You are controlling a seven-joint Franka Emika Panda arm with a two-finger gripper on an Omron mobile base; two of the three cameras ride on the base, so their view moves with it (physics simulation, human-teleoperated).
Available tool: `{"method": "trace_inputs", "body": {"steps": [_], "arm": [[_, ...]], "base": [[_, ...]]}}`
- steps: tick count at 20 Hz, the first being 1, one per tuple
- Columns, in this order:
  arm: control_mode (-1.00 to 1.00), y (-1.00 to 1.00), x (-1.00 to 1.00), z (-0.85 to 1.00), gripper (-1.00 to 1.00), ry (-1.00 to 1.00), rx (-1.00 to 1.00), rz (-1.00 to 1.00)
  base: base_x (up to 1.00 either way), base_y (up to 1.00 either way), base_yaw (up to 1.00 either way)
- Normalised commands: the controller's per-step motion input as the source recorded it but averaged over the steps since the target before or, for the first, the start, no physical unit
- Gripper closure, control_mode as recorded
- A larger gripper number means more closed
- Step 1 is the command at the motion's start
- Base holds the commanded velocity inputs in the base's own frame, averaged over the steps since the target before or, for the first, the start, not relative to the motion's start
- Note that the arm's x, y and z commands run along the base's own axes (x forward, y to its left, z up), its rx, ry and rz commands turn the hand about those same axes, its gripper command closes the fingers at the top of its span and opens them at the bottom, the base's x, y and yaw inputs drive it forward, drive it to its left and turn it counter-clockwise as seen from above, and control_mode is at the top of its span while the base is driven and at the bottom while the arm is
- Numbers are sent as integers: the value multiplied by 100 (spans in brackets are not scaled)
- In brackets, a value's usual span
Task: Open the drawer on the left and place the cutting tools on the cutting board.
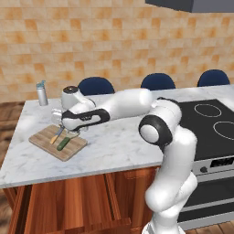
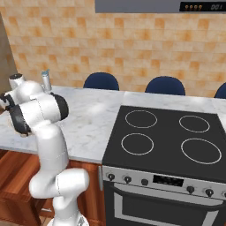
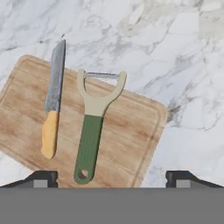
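- Wooden cutting board (image 3: pixel 127 131), light brown with plank grain, is lying flat on the white-and-grey marble tabletop (image 3: pixel 188 65), near its left end in the left base view, set at an angle to the front edge.
- Knife (image 3: pixel 52 100), grey blade and tan handle, is resting on the cutting board; in the hand view its blade tip is reaching just past the board's edge over the marble.
- Peeler (image 3: pixel 91 131), pale Y-shaped head with a silver blade and a green handle, is lying just beside the knife, roughly parallel to it and not touching it; its head is sitting at the board's edge, its handle on the wood.
- Pincer (image 3: pixel 111 177) is hovering above the cutting board with its two dark finger tips (image 3: pixel 43 177) spread wide, one to each side of the peeler's handle end, and nothing between them.
- Drawer (image 1: pixel 68 201), reddish-brown wood, is standing pulled out below the tabletop's front edge in the left base view, under the board's end of the tabletop.
- White arm (image 1: pixel 128 103) is reaching leftward and low across the tabletop from the base.
- Grey bottle (image 1: pixel 42 93) with a blue cap is standing upright at the tabletop's far left corner, well apart from the board.
- Black stove top (image 2: pixel 167 137) with four ring burners is adjoining the tabletop on the right.
- Three dark blue chair backs (image 1: pixel 96 86) are showing behind the tabletop, in front of an orange tiled wall (image 1: pixel 114 41).
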Motion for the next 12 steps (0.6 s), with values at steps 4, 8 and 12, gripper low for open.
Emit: {"method": "trace_inputs", "body": {"steps": [4,8,12], "arm": [[-100,-100,-100,46,-100,-28,17,0],[-100,-100,-100,99,-100,-22,18,-5],[-100,-96,-96,100,-100,-3,8,-8]], "base": [[0,0,0],[0,0,0],[0,0,0]]}}
